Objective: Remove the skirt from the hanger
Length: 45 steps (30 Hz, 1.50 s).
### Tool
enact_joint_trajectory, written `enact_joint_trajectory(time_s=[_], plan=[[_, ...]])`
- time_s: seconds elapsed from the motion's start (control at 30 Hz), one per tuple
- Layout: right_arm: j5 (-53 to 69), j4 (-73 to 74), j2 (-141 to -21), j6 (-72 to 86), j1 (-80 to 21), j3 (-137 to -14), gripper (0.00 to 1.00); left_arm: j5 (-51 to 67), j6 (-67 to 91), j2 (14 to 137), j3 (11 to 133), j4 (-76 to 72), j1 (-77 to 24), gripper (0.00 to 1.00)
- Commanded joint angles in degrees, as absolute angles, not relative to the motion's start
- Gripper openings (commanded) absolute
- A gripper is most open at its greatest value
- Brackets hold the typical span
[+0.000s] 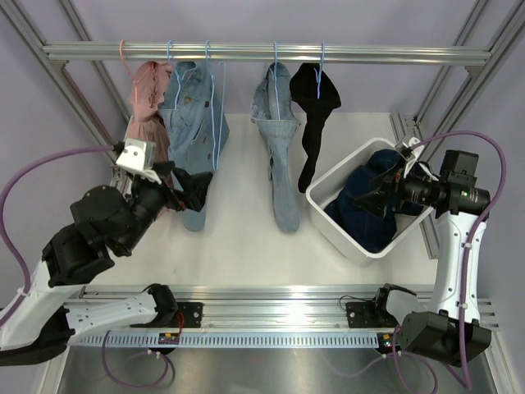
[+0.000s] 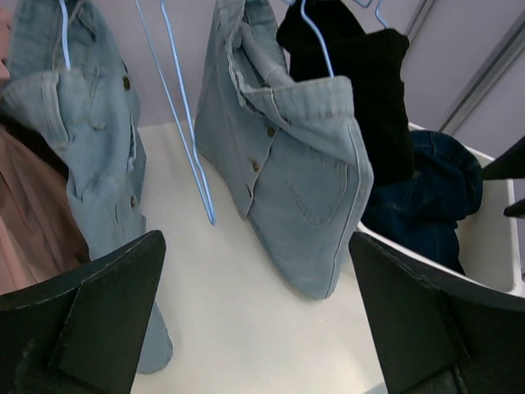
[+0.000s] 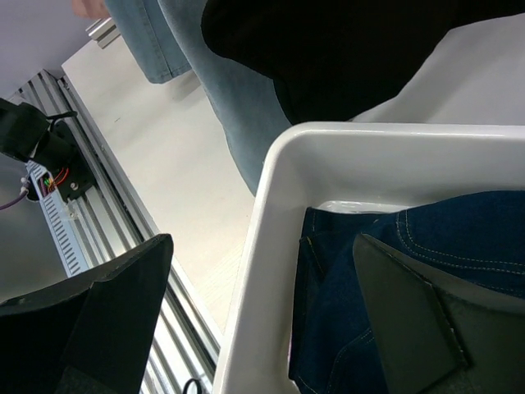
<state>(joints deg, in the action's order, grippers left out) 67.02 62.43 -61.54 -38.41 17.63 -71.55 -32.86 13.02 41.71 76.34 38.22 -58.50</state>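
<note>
Blue hanger (image 2: 211,215) seemingly obstructs gap beside denim skirt (image 2: 295,164).

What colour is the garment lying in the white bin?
The garment is dark navy denim with lighter stitching. The right wrist view shows it best.

The skirt (image 1: 277,152) hangs from the rail (image 1: 262,54), left of the bin (image 1: 332,231).

One rail (image 1: 369,55) carries five hangers (image 2: 210,212) and four garments: one pink garment (image 1: 148,90), two pale denim garments (image 1: 193,123), one black garment (image 1: 316,98). One white bin (image 1: 332,226) holds one dark denim piece (image 1: 361,228).
</note>
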Motion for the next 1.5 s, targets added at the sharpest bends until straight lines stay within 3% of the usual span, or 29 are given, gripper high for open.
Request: enact_joint_trajectory(time_s=[0.0,0.2,0.33,0.5,1.13,1.47], plan=[[70.8,55.7,-58.1,-33.8,17.6,-69.5,0.99,-35.5,8.4,49.5,83.5,36.0,-58.4,0.99],[72.4,52.6,-55.0,-33.8,17.6,-65.1,0.99,-35.0,5.2,59.6,94.2,37.7,-56.4,0.99],[72.9,52.2,-52.7,-35.4,17.6,-62.4,0.99,-27.5,7.4,65.5,98.6,40.6,-48.5,0.99],[72.6,51.2,-50.8,-34.9,17.6,-61.0,1.00,-19.3,9.6,67.5,100.5,40.3,-40.6,0.99],[72.8,52.4,-49.9,-35.6,17.6,-60.7,1.00,-9.1,7.0,80.1,119.2,48.7,-22.2,0.99],[73.7,52.6,-50.9,-35.9,17.7,-60.5,1.00,-5.5,7.2,81.3,118.9,43.4,-15.6,0.94]])
